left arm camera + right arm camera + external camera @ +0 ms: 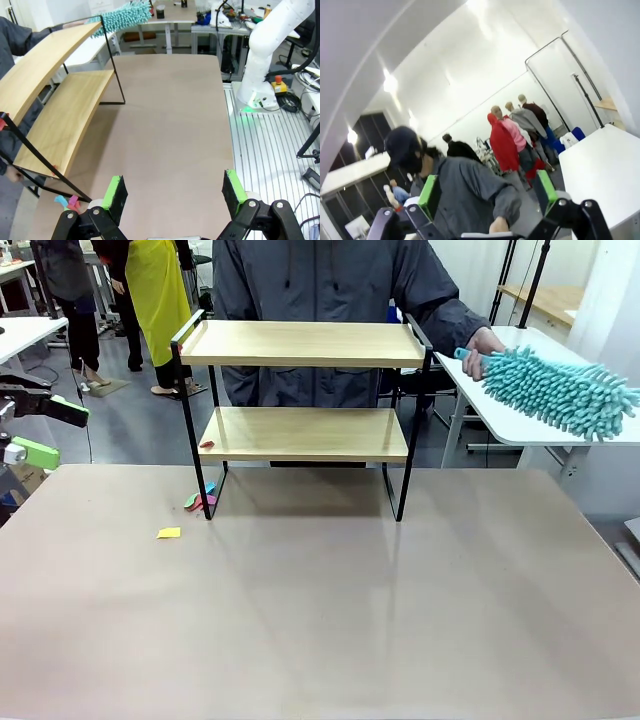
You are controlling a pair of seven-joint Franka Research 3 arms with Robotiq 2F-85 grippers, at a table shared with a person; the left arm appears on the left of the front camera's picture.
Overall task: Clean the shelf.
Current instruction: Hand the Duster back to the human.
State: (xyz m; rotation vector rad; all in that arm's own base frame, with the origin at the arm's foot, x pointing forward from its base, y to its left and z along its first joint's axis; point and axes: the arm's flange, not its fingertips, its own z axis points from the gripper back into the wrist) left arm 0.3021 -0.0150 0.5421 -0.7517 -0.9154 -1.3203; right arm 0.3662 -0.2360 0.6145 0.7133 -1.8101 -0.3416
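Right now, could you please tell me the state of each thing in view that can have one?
shelf: upright on the table, top board bare, a small red scrap on the lower board's left edge.
duster: held up in the air, its handle in the person's hand.
paper scraps: loose on the table by the shelf's left leg.
left gripper: open, holding nothing.
right gripper: open, holding nothing.
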